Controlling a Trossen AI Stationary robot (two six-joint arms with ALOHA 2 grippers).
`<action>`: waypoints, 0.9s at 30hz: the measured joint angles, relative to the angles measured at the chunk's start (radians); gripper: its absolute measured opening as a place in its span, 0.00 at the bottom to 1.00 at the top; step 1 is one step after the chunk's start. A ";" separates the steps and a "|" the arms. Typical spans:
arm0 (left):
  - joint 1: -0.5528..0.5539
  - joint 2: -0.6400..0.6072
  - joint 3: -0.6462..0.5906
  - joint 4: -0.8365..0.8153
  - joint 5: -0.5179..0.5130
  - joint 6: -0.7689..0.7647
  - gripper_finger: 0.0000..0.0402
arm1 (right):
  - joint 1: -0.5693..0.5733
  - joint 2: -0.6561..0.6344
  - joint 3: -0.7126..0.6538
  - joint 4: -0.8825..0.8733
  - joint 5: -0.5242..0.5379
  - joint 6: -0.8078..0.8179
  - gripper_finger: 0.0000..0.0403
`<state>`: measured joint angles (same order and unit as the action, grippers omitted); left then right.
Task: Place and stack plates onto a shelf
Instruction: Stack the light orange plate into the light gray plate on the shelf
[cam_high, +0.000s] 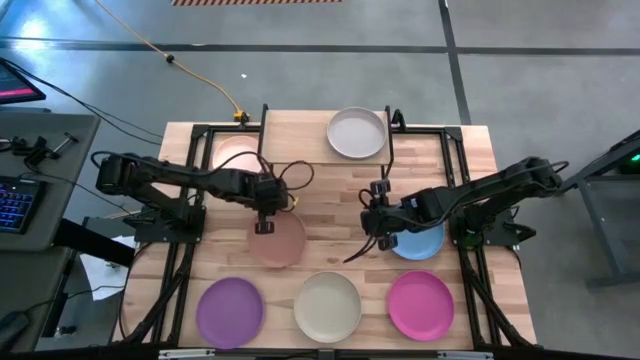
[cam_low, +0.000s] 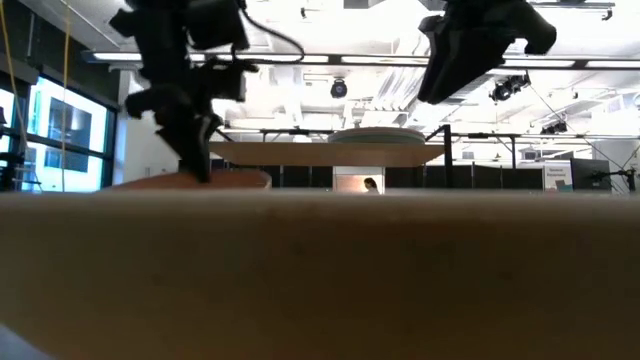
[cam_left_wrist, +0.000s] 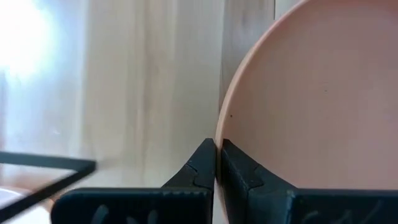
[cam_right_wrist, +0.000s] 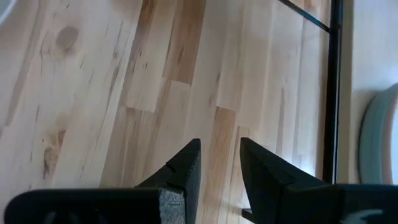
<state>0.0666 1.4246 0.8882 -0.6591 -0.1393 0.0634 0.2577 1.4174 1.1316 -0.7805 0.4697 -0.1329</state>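
Observation:
A peach plate (cam_high: 280, 242) lies at the table's middle left, and my left gripper (cam_high: 264, 227) is shut on its rim. My right gripper (cam_high: 374, 240) stands open above bare wood, next to a blue plate (cam_high: 420, 243). The shelf (cam_high: 300, 135) stands at the table's far middle and carries a grey plate (cam_high: 357, 132). A pale pink plate (cam_high: 238, 155) lies just left of the shelf. Purple (cam_high: 229, 312), cream (cam_high: 328, 306) and magenta (cam_high: 420, 304) plates lie in a row along the near edge. My left gripper pinches the peach plate's rim (cam_left_wrist: 219, 127) between its two fingers, on the plate's left far side. The fingers (cam_left_wrist: 202, 165) come from above, slanting down. Whether the plate is clear of the table I cannot tell.
Black frame bars (cam_high: 190, 180) run along both sides of the table beside the arm bases. A yellow cable (cam_high: 200, 75) lies on the floor beyond the far edge. Bare wood shows between the shelf and the near row of plates.

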 joint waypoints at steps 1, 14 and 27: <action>0.000 0.000 0.013 -0.001 -0.007 -0.001 0.00 | 0.000 -0.008 0.000 0.005 0.001 0.012 0.23; 0.014 0.000 0.219 0.005 -0.159 -0.045 0.00 | -0.026 -0.085 0.000 0.155 0.097 0.172 0.23; 0.058 -0.001 0.293 0.096 -0.283 -0.078 0.00 | -0.103 -0.082 0.000 0.330 0.169 0.336 0.23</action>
<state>0.1249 1.4239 1.1809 -0.5626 -0.4225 -0.0147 0.1544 1.3352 1.1316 -0.4501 0.6384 0.2034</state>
